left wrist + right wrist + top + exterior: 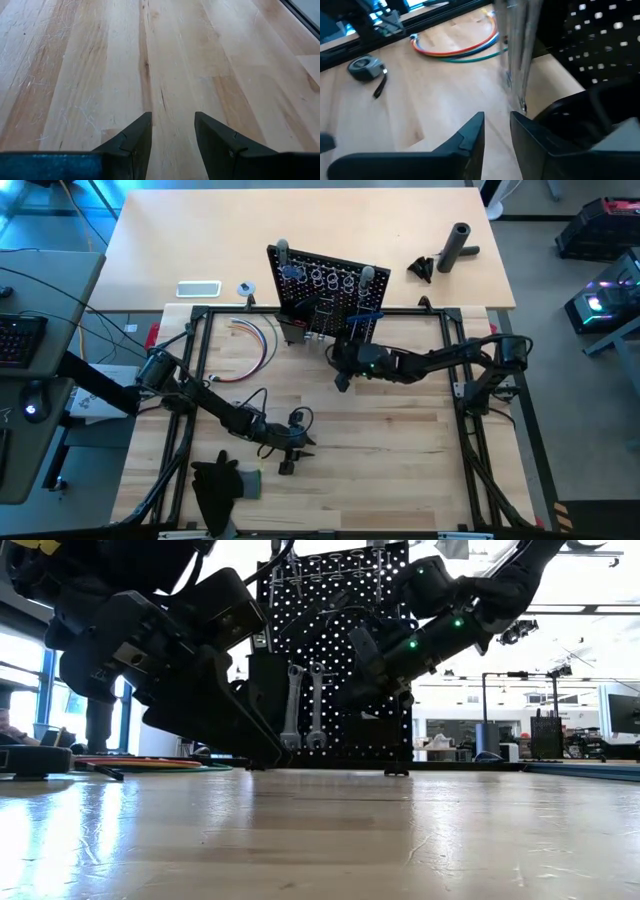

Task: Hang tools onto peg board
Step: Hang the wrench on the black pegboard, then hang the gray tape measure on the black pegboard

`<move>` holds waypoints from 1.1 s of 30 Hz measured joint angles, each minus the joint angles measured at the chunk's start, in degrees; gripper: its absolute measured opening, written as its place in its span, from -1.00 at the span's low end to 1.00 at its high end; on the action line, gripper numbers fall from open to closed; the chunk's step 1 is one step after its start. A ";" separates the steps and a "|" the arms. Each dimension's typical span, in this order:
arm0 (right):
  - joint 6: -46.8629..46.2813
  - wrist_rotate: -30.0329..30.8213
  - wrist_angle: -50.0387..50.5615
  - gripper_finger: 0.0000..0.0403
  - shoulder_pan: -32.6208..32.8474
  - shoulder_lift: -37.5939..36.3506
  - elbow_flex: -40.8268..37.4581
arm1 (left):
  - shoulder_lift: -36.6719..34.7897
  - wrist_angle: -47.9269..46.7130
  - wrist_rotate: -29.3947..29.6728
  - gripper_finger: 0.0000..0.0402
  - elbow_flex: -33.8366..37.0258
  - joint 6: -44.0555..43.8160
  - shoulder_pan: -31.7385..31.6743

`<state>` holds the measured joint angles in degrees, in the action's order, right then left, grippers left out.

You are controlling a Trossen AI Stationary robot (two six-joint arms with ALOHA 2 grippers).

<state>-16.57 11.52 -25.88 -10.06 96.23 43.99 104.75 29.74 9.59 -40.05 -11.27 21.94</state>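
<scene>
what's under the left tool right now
Only bare wooden table shows under and ahead of the left tool; its open fingers hold nothing. The strip of table directly beneath the fingers is covered by them.

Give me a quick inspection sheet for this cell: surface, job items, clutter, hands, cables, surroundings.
Surface: light wood table, bare in the middle.
Job's things: peg board upright at the far edge; two wrenches hanging on it; tape measure lying on the table.
Clutter: black cloth at the near left edge; phone and black cylinder on the rear table.
Hands: left hand open over bare wood; right hand open beside the peg board.
Cables: coloured wire bundle left of the board.
Surroundings: keyboard on the left desk.
</scene>
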 joint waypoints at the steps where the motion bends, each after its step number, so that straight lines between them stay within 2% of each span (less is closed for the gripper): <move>1: 0.09 -0.02 0.08 -0.56 0.40 0.00 0.00 | 0.00 0.00 0.00 -0.29 0.00 -0.07 -0.01; 7: 0.14 -0.64 2.70 -0.46 2.81 0.00 0.00 | 0.00 -0.46 -0.01 -0.29 0.00 -1.15 0.04; 13: 0.14 -1.84 5.92 -0.45 5.45 0.00 0.00 | 0.00 -0.46 -0.03 -0.29 0.00 -1.76 0.12; 22: 0.13 -10.60 8.96 -0.45 9.55 0.00 0.00 | 0.00 -0.64 -0.69 -0.29 0.00 -3.43 0.41; 27: 1.16 -11.60 10.58 -0.45 13.17 0.00 0.00 | -0.19 -4.55 -3.34 -0.29 -0.02 -4.21 0.48; 33: 2.29 -10.70 12.22 -0.45 17.07 0.00 0.00 | -3.70 -13.84 -4.47 -0.29 -0.02 -5.66 0.54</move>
<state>-14.29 0.82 -13.66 7.01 96.23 43.99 101.05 15.89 5.12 -40.07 -16.93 22.48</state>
